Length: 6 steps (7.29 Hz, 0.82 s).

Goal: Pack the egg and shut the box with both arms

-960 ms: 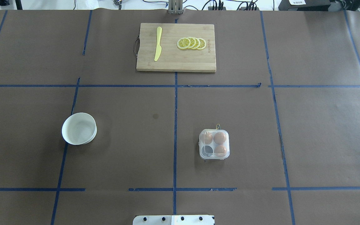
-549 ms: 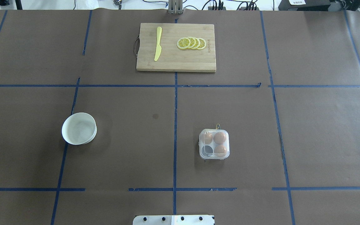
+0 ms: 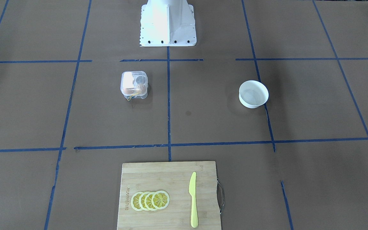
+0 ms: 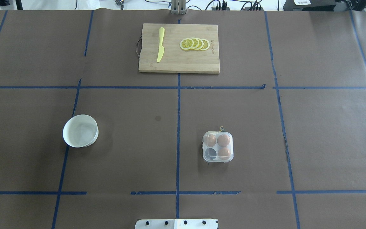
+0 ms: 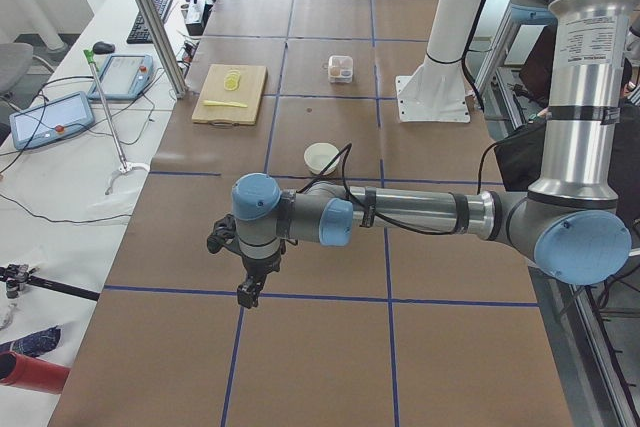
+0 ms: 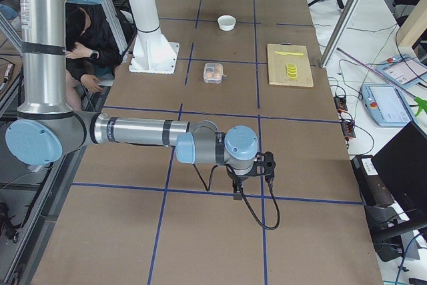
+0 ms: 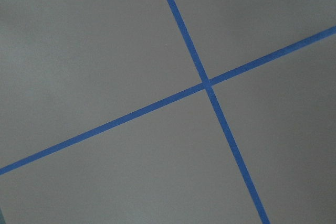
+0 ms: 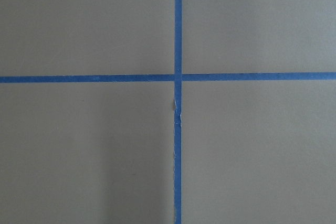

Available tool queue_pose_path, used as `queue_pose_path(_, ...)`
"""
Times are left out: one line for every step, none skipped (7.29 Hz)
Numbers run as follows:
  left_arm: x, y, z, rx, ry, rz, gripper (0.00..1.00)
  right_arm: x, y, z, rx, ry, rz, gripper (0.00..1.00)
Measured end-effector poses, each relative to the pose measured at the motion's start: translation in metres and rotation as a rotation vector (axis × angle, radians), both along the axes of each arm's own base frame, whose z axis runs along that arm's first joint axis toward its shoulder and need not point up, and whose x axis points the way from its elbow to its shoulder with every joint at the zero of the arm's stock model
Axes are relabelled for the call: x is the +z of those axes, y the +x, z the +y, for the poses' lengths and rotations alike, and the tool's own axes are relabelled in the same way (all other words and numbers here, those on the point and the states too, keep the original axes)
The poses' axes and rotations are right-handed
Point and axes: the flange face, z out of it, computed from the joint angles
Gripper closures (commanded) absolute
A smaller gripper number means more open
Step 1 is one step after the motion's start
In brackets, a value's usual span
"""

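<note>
The clear egg box [image 4: 218, 159] stands right of the table's middle, its lid down flat over the cups. Three orange-brown eggs show through it; one egg [image 4: 223, 140] is in the far right cup, and the near left cup [image 4: 211, 153] is dark and empty. The box also shows in the front view [image 3: 134, 83]. My left gripper [image 5: 245, 292] hangs over bare paper far from the box, as does my right gripper [image 6: 237, 195]. Both show only in the side views, so I cannot tell whether they are open or shut. The wrist views show only brown paper and blue tape.
A white bowl [image 4: 80, 130] stands on the left half, with nothing in it. A wooden cutting board [image 4: 179, 65] lies at the far middle with a yellow knife [image 4: 160, 44] and lemon slices [image 4: 195, 44]. The white base block [image 3: 167, 22] is at the robot's edge.
</note>
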Motion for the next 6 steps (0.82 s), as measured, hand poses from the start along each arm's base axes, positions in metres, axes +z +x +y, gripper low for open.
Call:
queue_pose_path(0.0005,0.0005,0.0007,-0.029,-0.025,0.010,0.00,0.0004,0.0001,0.0003,0.002,-0.003,0.000,0.00)
queue_pose_path(-0.0014,0.0027,0.0017,-0.076,-0.065,0.043,0.00,0.0006,0.0003,0.0004,0.004,-0.005,-0.001,0.00)
queue_pose_path(-0.0041,0.0056,0.0026,-0.127,-0.111,0.088,0.00,0.0006,0.0003,0.0004,0.005,-0.007,-0.001,0.00)
queue_pose_path(-0.0065,0.0080,0.0029,-0.167,-0.151,0.124,0.00,0.0006,0.0003,0.0005,0.006,-0.008,-0.001,0.00)
queue_pose_path(-0.0075,0.0093,0.0032,-0.188,-0.174,0.146,0.00,0.0006,0.0003,0.0004,0.006,-0.008,-0.001,0.00)
queue_pose_path(-0.0077,0.0100,0.0033,-0.197,-0.186,0.155,0.00,0.0005,0.0003,0.0004,0.006,-0.007,-0.001,0.00)
